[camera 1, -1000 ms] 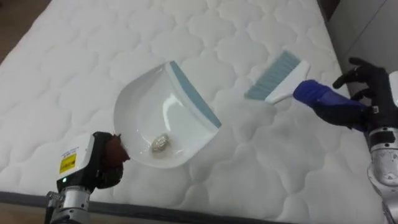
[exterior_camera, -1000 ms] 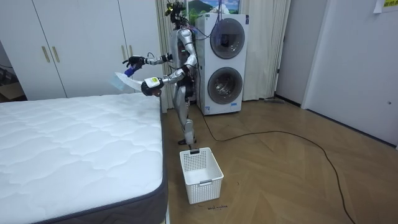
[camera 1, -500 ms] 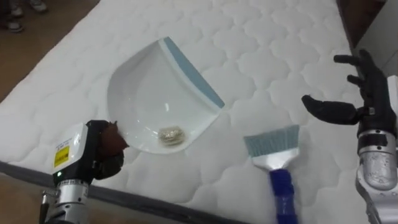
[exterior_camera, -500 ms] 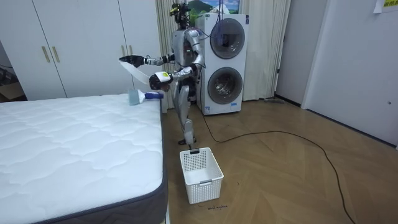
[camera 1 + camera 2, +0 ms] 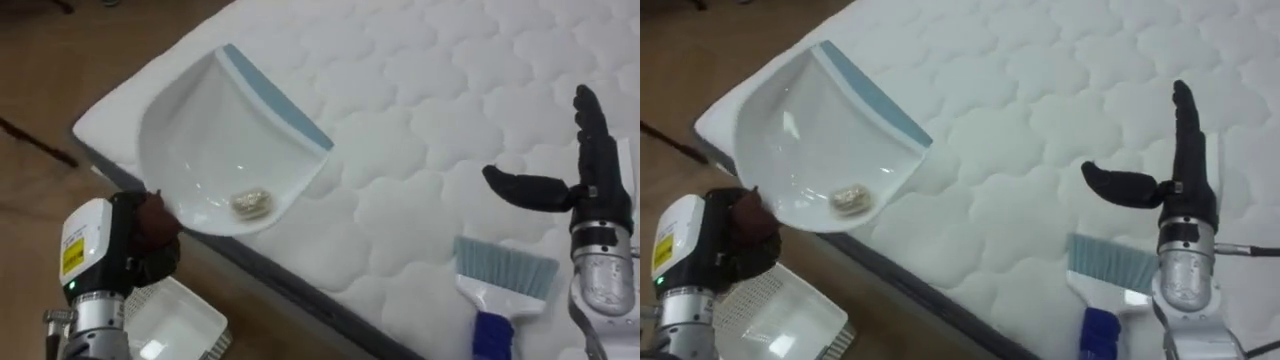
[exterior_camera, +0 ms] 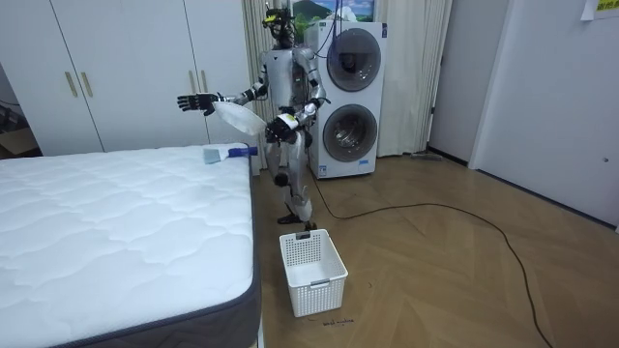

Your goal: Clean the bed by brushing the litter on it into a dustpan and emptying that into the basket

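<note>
The robot stands at the far corner of the bed (image 5: 430, 80), in front of two stacked washing machines (image 6: 350, 97) and beside a white wardrobe (image 6: 126, 72). Its left robot hand (image 5: 152, 243) has its dark fingers curled round the handle of a white dustpan (image 5: 205, 140) with a pale blue lip. It holds the pan in the air above the bed's corner, with the lip turned toward the mattress and the handle end out past the bed's edge over the floor. A small crumpled scrap (image 5: 250, 203) lies inside the pan near its closed back wall. The right robot hand (image 5: 588, 185) hangs above the quilted white mattress with its fingers straight and its thumb spread wide, holding nothing and touching nothing. Just beside it, a brush (image 5: 502, 285) with pale blue bristles and a dark blue handle lies flat on the mattress close to the bed's near edge, bristles toward the middle of the bed and handle toward the edge. It is apart from both hands. On the wooden floor below the left arm stands a white basket (image 5: 175, 322), which in the room view sits near the side edge of the bed, well apart from the brush.
</note>
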Controlling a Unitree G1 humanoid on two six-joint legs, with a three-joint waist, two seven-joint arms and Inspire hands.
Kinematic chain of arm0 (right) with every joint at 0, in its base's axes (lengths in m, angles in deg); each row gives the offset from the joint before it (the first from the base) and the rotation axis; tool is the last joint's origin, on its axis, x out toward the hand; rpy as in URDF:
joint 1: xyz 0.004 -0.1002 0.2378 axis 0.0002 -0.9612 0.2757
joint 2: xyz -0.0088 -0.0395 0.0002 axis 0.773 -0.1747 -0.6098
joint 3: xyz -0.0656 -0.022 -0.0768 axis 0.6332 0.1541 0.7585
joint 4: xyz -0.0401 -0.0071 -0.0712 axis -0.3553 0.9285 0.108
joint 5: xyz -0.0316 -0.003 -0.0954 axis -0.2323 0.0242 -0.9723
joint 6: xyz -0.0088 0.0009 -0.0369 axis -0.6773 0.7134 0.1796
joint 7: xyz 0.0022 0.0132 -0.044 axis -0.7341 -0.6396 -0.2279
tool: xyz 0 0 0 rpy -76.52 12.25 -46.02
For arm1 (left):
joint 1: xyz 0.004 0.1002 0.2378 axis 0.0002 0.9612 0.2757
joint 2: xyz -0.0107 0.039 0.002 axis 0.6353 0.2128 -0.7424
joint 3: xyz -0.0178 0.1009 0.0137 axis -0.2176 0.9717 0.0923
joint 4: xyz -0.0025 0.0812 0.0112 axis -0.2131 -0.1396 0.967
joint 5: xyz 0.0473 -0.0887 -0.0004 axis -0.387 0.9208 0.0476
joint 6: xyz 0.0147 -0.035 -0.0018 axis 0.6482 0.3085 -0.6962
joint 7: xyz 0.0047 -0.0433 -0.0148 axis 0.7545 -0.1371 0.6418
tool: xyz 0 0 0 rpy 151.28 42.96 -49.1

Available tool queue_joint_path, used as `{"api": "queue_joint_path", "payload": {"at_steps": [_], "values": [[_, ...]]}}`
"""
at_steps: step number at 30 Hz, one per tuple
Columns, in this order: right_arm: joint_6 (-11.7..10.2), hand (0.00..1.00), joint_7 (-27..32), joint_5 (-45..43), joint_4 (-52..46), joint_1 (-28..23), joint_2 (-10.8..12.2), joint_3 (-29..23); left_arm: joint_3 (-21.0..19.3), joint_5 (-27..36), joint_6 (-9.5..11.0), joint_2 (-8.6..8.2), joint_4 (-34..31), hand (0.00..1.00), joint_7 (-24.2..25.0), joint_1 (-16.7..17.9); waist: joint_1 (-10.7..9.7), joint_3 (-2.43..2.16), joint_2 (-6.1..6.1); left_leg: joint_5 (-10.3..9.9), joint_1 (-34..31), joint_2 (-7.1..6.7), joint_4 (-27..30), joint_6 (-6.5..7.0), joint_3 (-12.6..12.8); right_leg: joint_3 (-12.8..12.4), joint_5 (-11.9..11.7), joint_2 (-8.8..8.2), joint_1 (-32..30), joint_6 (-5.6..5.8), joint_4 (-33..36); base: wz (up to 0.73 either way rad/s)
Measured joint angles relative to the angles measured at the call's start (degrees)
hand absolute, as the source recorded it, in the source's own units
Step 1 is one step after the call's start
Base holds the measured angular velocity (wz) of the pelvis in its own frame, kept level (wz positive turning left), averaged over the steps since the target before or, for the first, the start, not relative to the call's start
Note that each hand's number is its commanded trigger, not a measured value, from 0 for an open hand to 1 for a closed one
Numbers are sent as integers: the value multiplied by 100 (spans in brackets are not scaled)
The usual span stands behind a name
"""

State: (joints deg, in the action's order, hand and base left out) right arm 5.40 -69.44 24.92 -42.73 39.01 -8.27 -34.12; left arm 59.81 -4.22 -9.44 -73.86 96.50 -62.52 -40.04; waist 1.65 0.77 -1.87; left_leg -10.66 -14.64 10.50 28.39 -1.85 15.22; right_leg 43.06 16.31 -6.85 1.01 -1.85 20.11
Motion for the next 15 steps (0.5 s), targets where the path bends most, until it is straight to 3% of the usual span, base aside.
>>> {"api": "queue_joint_path", "payload": {"at_steps": [1,3,5,9,10,11,15], "values": [[-23,0,5,-15,-24,0,0,-143,46,-6,2,-16,-13,100,0,-16,-176,-7,-2,75,-5,-171,-225,-34,-180,-441,34,-9,-71,43,79,150],[-99,0,46,-8,-107,13,-1,-328,50,-2,18,-33,-6,100,-39,-35,-269,-24,-50,245,-18,-396,-503,84,-275,-1042,116,-66,-176,163,135,114],[-204,0,97,1,-254,-4,-2,-351,4,-3,25,-44,-2,100,-122,79,-67,-39,-27,380,49,-456,-662,133,-93,-800,122,-132,-75,171,124,55],[-209,0,61,-25,-467,-19,-1,-342,3,13,60,-141,-3,100,-220,101,73,-74,33,582,87,-480,-860,285,219,-310,122,-209,81,169,-48,47],[-197,0,29,-43,-533,-34,13,-329,2,12,69,-185,-3,100,-228,113,239,-81,46,576,138,-473,-855,289,290,-268,131,-235,134,185,-70,7],[-194,0,-2,-53,-693,-33,44,-298,-5,1,78,-195,-4,100,-238,120,383,-79,79,559,161,-467,-834,312,283,-136,144,-250,207,221,-132,-9],[-207,0,-115,-48,-1070,-48,90,-163,-44,-3,103,-197,-5,100,-244,153,514,-85,110,603,275,-633,-1076,384,167,-51,79,-268,374,335,-241,18]]}}
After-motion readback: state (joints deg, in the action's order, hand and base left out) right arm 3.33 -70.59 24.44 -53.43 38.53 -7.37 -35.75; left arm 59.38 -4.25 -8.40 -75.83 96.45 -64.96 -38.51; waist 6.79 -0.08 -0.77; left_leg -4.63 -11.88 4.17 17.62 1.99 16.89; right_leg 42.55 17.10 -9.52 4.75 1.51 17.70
